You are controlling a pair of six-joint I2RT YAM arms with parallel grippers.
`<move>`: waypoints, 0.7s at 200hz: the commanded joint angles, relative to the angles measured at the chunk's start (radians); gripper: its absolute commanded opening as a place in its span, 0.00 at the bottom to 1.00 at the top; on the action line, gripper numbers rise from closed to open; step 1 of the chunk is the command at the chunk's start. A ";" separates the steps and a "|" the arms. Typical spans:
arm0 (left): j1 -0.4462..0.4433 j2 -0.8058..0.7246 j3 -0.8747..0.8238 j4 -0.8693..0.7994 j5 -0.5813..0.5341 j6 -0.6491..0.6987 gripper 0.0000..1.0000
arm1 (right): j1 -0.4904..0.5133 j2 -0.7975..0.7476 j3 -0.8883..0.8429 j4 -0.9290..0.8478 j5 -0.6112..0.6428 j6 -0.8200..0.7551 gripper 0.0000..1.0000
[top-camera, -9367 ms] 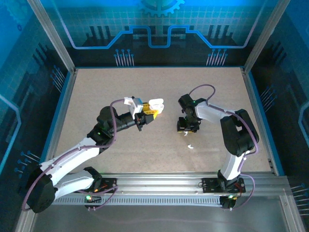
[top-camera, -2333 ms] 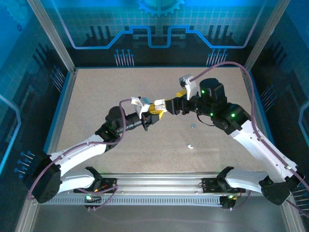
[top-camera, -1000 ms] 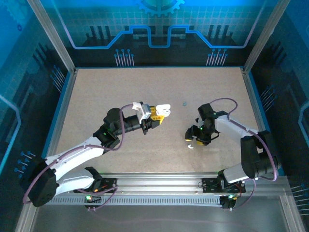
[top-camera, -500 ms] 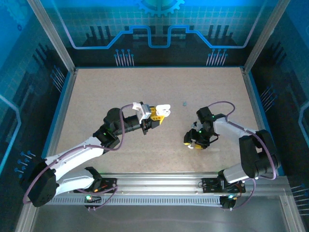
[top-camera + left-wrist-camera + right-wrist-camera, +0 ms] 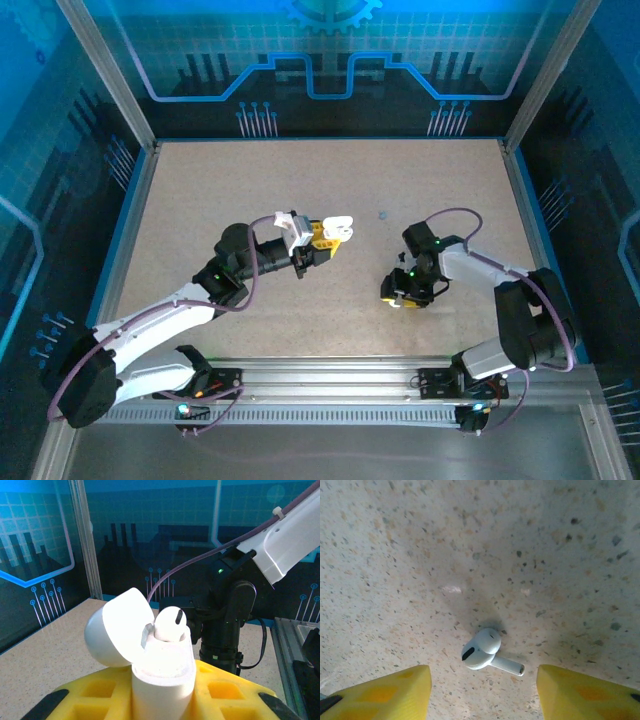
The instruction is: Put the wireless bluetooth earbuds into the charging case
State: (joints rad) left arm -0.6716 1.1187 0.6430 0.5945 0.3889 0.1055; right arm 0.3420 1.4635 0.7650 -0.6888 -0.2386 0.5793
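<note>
My left gripper [image 5: 322, 242] is shut on a white charging case [image 5: 162, 672] and holds it upright above the table. The case's lid [image 5: 117, 627] is flipped open to the left. One white earbud [image 5: 169, 624] sits in the case, its rounded head sticking out. The case [image 5: 338, 228] sits near the centre in the top view. My right gripper [image 5: 400, 297] points down at the table, right of centre. A second white earbud [image 5: 485, 652] lies on its side between its yellow fingers [image 5: 395, 687]. That gripper [image 5: 485, 687] is open and touches nothing.
The speckled tabletop [image 5: 250, 190] is walled by a blue rim and aluminium posts. A small dark speck [image 5: 381, 213] lies behind the two grippers. The right arm [image 5: 222, 625] stands close behind the held case in the left wrist view.
My right gripper has shifted slightly right and settled over the loose earbud, which it now covers in the top view. Its jaws have widened a little. The left arm has moved slightly right.
</note>
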 commanded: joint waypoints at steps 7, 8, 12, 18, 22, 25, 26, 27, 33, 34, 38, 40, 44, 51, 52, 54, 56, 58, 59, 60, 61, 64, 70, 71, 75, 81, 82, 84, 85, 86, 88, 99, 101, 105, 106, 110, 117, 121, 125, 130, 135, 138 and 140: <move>-0.009 -0.007 0.024 0.007 -0.007 -0.004 0.26 | 0.012 0.000 0.034 0.009 0.029 -0.023 0.58; -0.009 -0.007 0.025 0.007 -0.007 -0.004 0.26 | 0.012 0.001 0.035 0.010 0.028 -0.023 0.59; -0.009 -0.008 0.026 0.008 -0.007 -0.006 0.26 | 0.012 0.008 0.036 0.015 0.026 -0.025 0.59; -0.009 -0.006 0.026 0.007 -0.007 -0.008 0.26 | 0.012 0.019 0.037 0.021 0.025 -0.025 0.59; -0.009 -0.007 0.027 0.007 -0.006 -0.008 0.26 | 0.011 0.028 0.040 0.022 0.023 -0.026 0.58; -0.009 -0.007 0.027 0.008 -0.006 -0.009 0.26 | 0.012 0.035 0.040 0.023 0.023 -0.026 0.58; -0.009 -0.007 0.027 0.007 -0.006 -0.009 0.26 | 0.012 0.037 0.039 0.023 0.024 -0.026 0.58; -0.009 -0.007 0.027 0.008 -0.005 -0.009 0.27 | 0.012 0.039 0.040 0.022 0.022 -0.026 0.58; -0.009 -0.007 0.027 0.007 -0.007 -0.010 0.26 | 0.014 0.052 0.040 0.025 0.018 -0.024 0.58; -0.008 -0.007 0.027 0.008 -0.007 -0.009 0.27 | 0.015 0.053 0.040 0.025 0.017 -0.024 0.58; -0.009 -0.008 0.027 0.007 -0.007 -0.010 0.27 | 0.017 0.059 0.039 0.026 0.014 -0.025 0.58; -0.009 -0.008 0.027 0.008 -0.007 -0.010 0.27 | 0.018 0.063 0.036 0.028 0.013 -0.026 0.58; -0.008 -0.009 0.027 0.008 -0.008 -0.010 0.26 | 0.020 0.067 0.035 0.030 0.012 -0.024 0.58; -0.009 -0.009 0.026 0.007 -0.010 -0.010 0.26 | 0.026 0.071 0.034 0.032 0.010 -0.023 0.57; -0.009 -0.010 0.026 0.007 -0.010 -0.010 0.26 | 0.027 0.072 0.033 0.032 0.009 -0.023 0.57; -0.009 -0.010 0.026 0.007 -0.010 -0.011 0.26 | 0.028 0.074 0.034 0.032 0.009 -0.022 0.56; -0.009 -0.010 0.026 0.006 -0.010 -0.011 0.26 | 0.030 0.076 0.033 0.031 0.009 -0.022 0.56; -0.009 -0.010 0.026 0.007 -0.010 -0.011 0.27 | 0.032 0.076 0.034 0.030 0.007 -0.022 0.56; -0.009 -0.011 0.026 0.007 -0.010 -0.010 0.27 | 0.033 0.077 0.034 0.030 0.008 -0.022 0.56; -0.008 -0.011 0.026 0.007 -0.010 -0.011 0.27 | 0.033 0.078 0.033 0.029 0.009 -0.021 0.56; -0.008 -0.011 0.026 0.007 -0.010 -0.012 0.27 | 0.034 0.079 0.032 0.028 0.009 -0.021 0.56; -0.009 -0.011 0.026 0.006 -0.010 -0.012 0.27 | 0.036 0.080 0.032 0.026 0.009 -0.020 0.56; -0.009 -0.013 0.024 0.004 -0.011 -0.013 0.27 | 0.040 0.082 0.028 0.024 0.009 -0.018 0.56; -0.009 -0.012 0.024 0.004 -0.011 -0.013 0.27 | 0.040 0.083 0.028 0.024 0.009 -0.018 0.56; -0.008 -0.013 0.024 0.005 -0.013 -0.015 0.27 | 0.043 0.084 0.027 0.024 0.009 -0.016 0.56; -0.009 -0.014 0.022 0.006 -0.014 -0.015 0.27 | 0.046 0.083 0.022 0.021 0.010 -0.013 0.56; -0.009 -0.013 0.022 0.006 -0.015 -0.015 0.27 | 0.046 0.083 0.022 0.020 0.009 -0.012 0.55; -0.009 -0.014 0.022 0.006 -0.015 -0.015 0.27 | 0.047 0.083 0.021 0.018 0.009 -0.010 0.56; -0.009 -0.013 0.021 0.006 -0.015 -0.015 0.27 | 0.048 0.082 0.021 0.018 0.010 -0.009 0.56; -0.009 -0.013 0.021 0.006 -0.016 -0.015 0.27 | 0.048 0.082 0.020 0.018 0.009 -0.009 0.56; -0.009 -0.015 0.020 0.005 -0.016 -0.015 0.27 | 0.050 0.080 0.018 0.017 0.009 -0.008 0.55; -0.009 -0.015 0.021 0.004 -0.015 -0.014 0.27 | 0.058 0.072 0.011 0.011 0.013 0.000 0.55; -0.009 -0.016 0.020 0.004 -0.016 -0.014 0.27 | 0.059 0.070 0.010 0.009 0.014 0.002 0.55; -0.009 -0.016 0.020 0.005 -0.016 -0.013 0.27 | 0.062 0.067 0.008 0.007 0.014 0.003 0.55; -0.009 -0.015 0.020 0.004 -0.016 -0.014 0.27 | 0.062 0.066 0.007 0.006 0.014 0.004 0.55; -0.009 -0.015 0.020 0.005 -0.016 -0.014 0.27 | 0.064 0.062 0.005 0.005 0.014 0.006 0.55; -0.009 -0.015 0.019 0.005 -0.016 -0.013 0.27 | 0.069 0.054 0.004 0.002 0.013 0.010 0.55; -0.009 -0.013 0.019 0.004 -0.016 -0.013 0.27 | 0.072 0.051 0.003 -0.001 0.014 0.012 0.55; -0.009 -0.013 0.019 0.005 -0.015 -0.013 0.27 | 0.074 0.047 0.003 -0.003 0.013 0.012 0.55; -0.009 -0.013 0.020 0.005 -0.015 -0.013 0.27 | 0.077 0.042 0.003 -0.007 0.012 0.016 0.54; -0.009 -0.013 0.019 0.005 -0.013 -0.015 0.27 | 0.081 0.037 0.003 -0.011 0.014 0.018 0.54; -0.009 -0.013 0.019 0.004 -0.013 -0.015 0.26 | 0.082 0.036 0.003 -0.015 0.013 0.020 0.54; -0.009 -0.013 0.018 0.005 -0.013 -0.015 0.26 | 0.084 0.034 0.003 -0.017 0.014 0.022 0.54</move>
State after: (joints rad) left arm -0.6716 1.1187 0.6434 0.5873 0.3817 0.1040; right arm 0.3920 1.5242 0.7841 -0.6605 -0.2100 0.5762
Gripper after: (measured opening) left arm 0.267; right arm 0.546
